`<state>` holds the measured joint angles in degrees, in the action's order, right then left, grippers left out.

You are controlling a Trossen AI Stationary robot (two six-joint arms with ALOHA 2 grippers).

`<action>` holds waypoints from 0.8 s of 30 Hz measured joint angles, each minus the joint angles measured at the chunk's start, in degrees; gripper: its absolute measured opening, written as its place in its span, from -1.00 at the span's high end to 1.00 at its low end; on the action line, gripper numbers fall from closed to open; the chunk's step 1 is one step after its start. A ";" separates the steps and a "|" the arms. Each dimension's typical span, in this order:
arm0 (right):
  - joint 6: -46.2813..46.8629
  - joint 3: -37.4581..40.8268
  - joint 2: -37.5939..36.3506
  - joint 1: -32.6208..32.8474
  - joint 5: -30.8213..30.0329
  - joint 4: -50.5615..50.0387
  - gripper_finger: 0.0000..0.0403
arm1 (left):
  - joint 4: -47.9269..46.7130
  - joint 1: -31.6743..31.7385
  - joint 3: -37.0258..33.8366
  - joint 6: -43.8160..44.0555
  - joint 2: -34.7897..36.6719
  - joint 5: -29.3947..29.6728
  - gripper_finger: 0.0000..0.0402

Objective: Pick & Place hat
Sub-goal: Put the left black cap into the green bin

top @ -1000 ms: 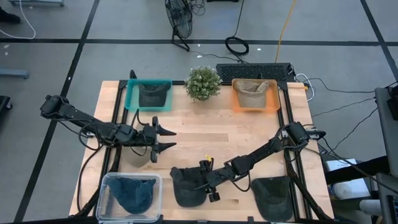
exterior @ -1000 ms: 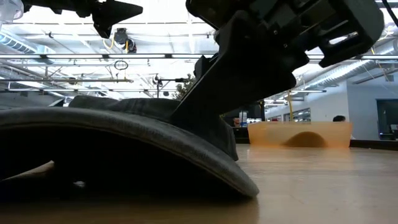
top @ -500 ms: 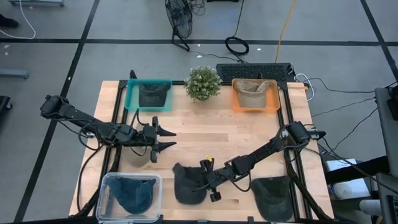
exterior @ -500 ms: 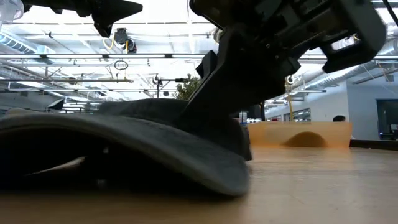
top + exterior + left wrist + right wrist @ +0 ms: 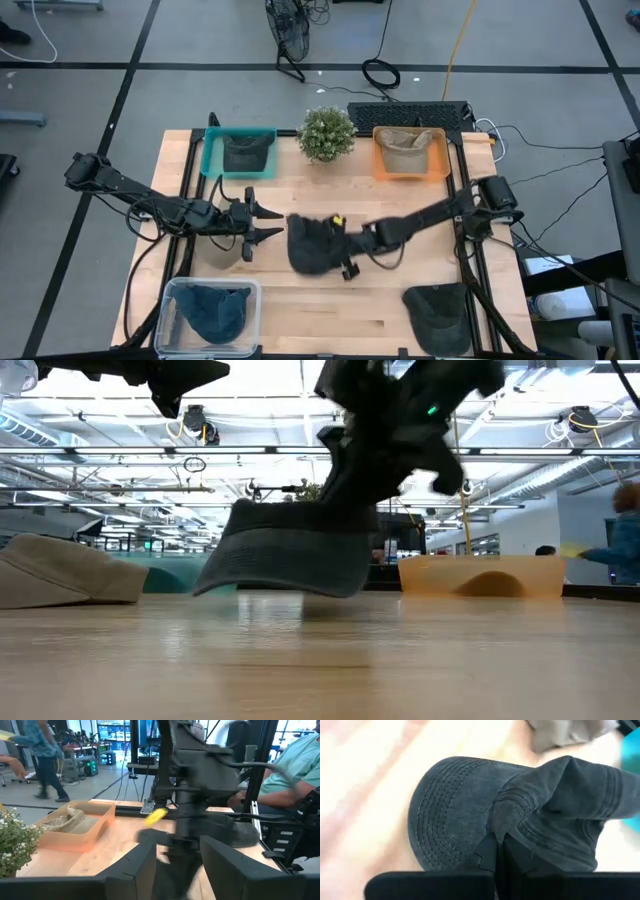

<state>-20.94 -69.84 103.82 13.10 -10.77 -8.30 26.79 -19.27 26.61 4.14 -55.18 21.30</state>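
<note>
The right gripper (image 5: 335, 243) is clamped on a pinch of crown fabric of a dark cap (image 5: 310, 245), which hangs just clear of the wooden table (image 5: 400, 210) near its middle. With so little cloth between the closed fingers, the cap could slip free or swing as it travels, and its drooping brim (image 5: 262, 582) might catch the teal bin (image 5: 238, 152) wall. The cap sits directly under and around the fingertips, brim trailing away from the wrist. The left gripper (image 5: 266, 224) waits just beside it, fingers parted and empty.
</note>
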 joint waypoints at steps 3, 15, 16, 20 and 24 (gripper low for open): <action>-3.05 0.00 0.09 -5.00 5.45 -0.15 0.99 | 0.00 0.00 0.00 -0.74 0.00 0.02 0.21; 1.69 3.41 -1.30 -13.08 3.45 0.77 0.53 | -2.76 0.00 0.00 -2.73 0.02 2.64 0.21; 1.81 3.41 -1.78 -12.91 2.82 1.19 0.46 | -2.77 0.02 0.00 -2.89 0.02 2.91 0.21; 4.72 3.52 -4.77 -11.12 -3.60 -1.54 0.24 | -2.67 0.09 0.00 -2.44 -0.01 3.19 0.21; 12.99 3.66 -10.89 -8.69 -8.04 -7.79 0.13 | -0.47 0.11 0.00 -2.14 -1.97 3.41 0.21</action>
<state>-7.94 -66.19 92.93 4.41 -18.81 -16.09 26.32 -19.16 26.61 2.00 -57.15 24.71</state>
